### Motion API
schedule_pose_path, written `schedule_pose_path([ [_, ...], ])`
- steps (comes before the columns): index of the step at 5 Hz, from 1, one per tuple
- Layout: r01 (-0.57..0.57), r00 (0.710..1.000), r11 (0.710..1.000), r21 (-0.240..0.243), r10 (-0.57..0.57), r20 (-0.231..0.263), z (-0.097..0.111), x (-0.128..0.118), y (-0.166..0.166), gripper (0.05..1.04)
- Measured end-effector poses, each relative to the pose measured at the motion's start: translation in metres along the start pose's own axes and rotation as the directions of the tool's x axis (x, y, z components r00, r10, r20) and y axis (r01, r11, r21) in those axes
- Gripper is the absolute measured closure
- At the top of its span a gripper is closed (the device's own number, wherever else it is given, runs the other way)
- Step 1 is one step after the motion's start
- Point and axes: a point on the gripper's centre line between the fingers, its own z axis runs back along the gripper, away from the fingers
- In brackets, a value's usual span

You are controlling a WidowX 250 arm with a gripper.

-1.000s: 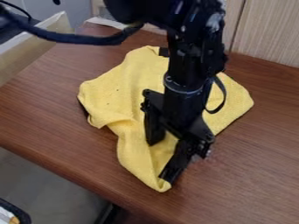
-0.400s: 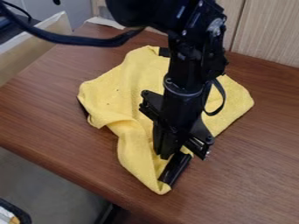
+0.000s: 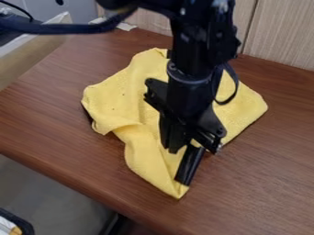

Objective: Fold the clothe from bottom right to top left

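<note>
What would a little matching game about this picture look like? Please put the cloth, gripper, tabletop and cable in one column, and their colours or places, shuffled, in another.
Column one
1. Cloth
2. Gripper
3. Tabletop
4. Cable

Column two
A. Brown, with a wood grain
B. Running across the upper left
C. Yellow and creased
D. Black, pointing down near the middle

Right pairs: 1-C; 2-D; 3-A; 4-B
</note>
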Motion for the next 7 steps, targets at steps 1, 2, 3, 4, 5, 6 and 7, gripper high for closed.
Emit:
schedule_pose_path([
  [1,-0.032,0.998,0.999,-0.005,0.033,0.046,0.019,0.017,0.012,1.028],
  [2,-0.095,0.991,0.995,-0.021,0.096,0.094,0.037,0.032,0.034,1.028],
  [3,-0.161,0.977,0.986,-0.035,0.165,0.138,0.054,0.047,0.062,1.028],
  [4,-0.226,0.967,0.973,-0.042,0.229,0.11,0.05,0.062,0.093,1.028],
  [5,-0.261,0.962,0.963,-0.061,0.265,0.064,0.031,0.077,0.118,1.028],
  [6,-0.282,0.959,0.955,-0.093,0.283,-0.002,0.0,0.09,0.138,1.028],
  [7,-0.294,0.956,0.951,-0.099,0.292,-0.032,-0.021,0.096,0.151,1.028],
])
